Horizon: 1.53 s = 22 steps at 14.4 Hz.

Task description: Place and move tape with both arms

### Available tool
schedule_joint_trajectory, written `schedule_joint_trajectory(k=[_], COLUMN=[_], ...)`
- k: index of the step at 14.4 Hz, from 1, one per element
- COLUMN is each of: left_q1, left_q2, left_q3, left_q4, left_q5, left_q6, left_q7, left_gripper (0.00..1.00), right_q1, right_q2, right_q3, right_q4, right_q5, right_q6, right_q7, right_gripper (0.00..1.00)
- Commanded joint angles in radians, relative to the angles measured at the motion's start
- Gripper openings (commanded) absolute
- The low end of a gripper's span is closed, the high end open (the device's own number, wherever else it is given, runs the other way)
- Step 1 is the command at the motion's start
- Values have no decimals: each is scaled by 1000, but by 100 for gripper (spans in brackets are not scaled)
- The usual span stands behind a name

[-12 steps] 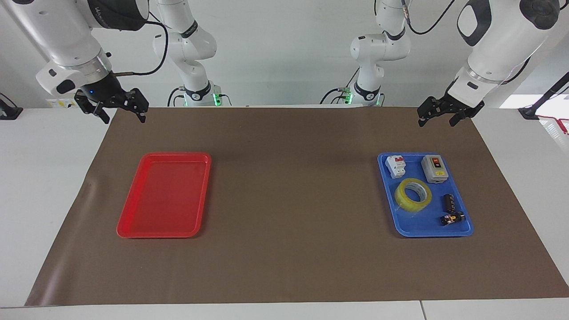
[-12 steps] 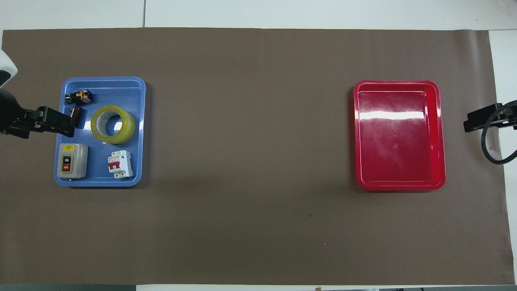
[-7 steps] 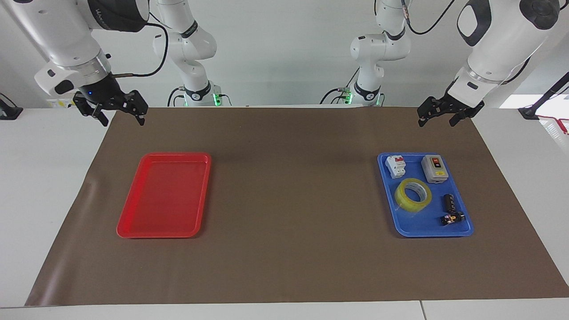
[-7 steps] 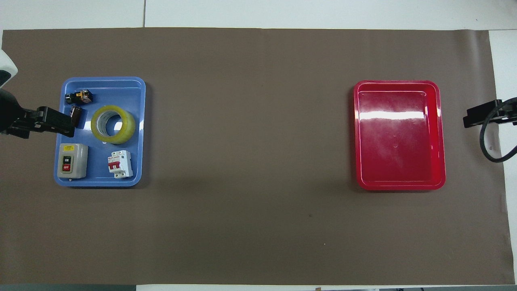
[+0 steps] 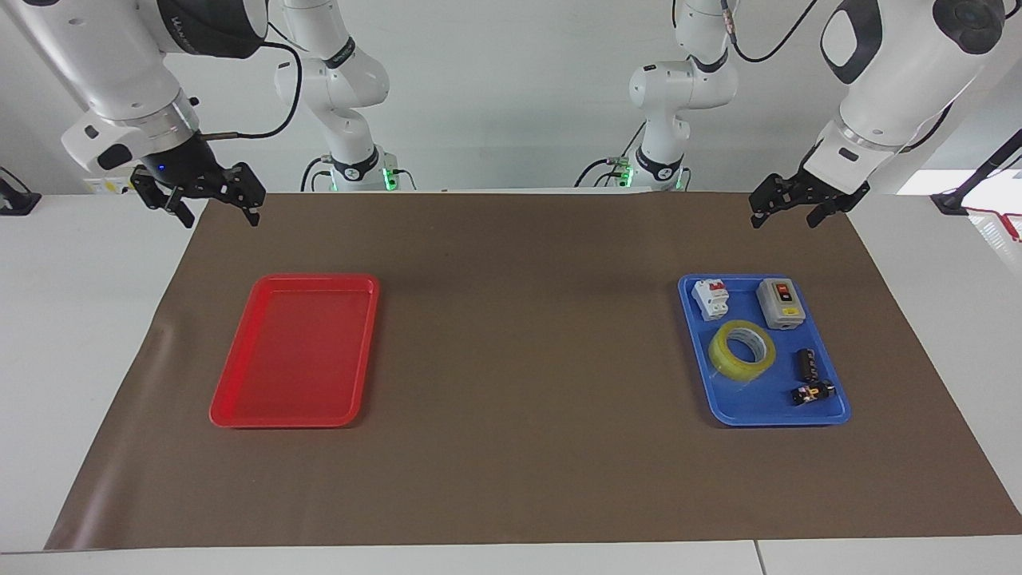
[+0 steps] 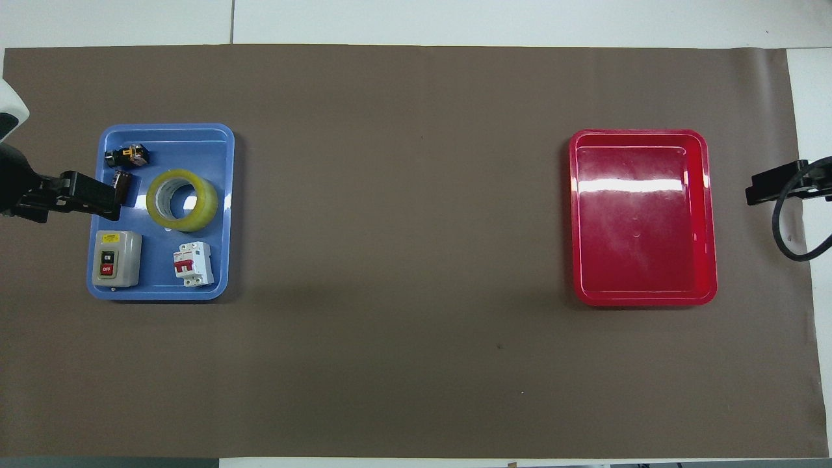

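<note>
Little has changed: the tape [image 5: 742, 349] lies untouched in the blue tray [image 5: 830, 415], left gripper [image 5: 784, 206] and right gripper [image 5: 209, 199] raised, fingers spread, task barely begun

Tabletop [image 5: 511, 479]: two trays lying well apart, one toward each arm's end. Tray [image 5: 830, 415] at left arm's end is holding tape [image 5: 742, 348], circuit breaker [image 5: 711, 298], switch box [image 5: 780, 303]; other tray [image 5: 239, 415] is lying bare.
</note>
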Motion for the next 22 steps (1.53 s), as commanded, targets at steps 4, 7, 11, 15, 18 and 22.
schedule_joint_trajectory(k=[4,7,11,15,18,22], left_q1=[-17,-17,-16,-5,49,104], left_q2=[-16,-16,-14,-13,29,150], left_q3=[13,13,13,15,15,15], left_q4=[-24,-24,-22,-24,-27,-100], left_q5=[12,12,12,16,19,21], left_q6=[18,28,41,71,151,351], left_q7=[-3,3,5,9,9,11], left_gripper=[100,100,100,100,100,100], right_q1=[-8,-8,-8,-10,-10,-10], right_q2=[-12,-12,-12,-12,-12,-12], right_q3=[4,4,4,4,4,4], right_q4=[-17,-17,-17,-19,-17,-17], right_q5=[-4,-4,-4,-4,-4,-4], right_q6=[18,18,18,18,18,18], right_q7=[15,15,15,15,14,15], right_gripper=[100,100,100,100,100,100])
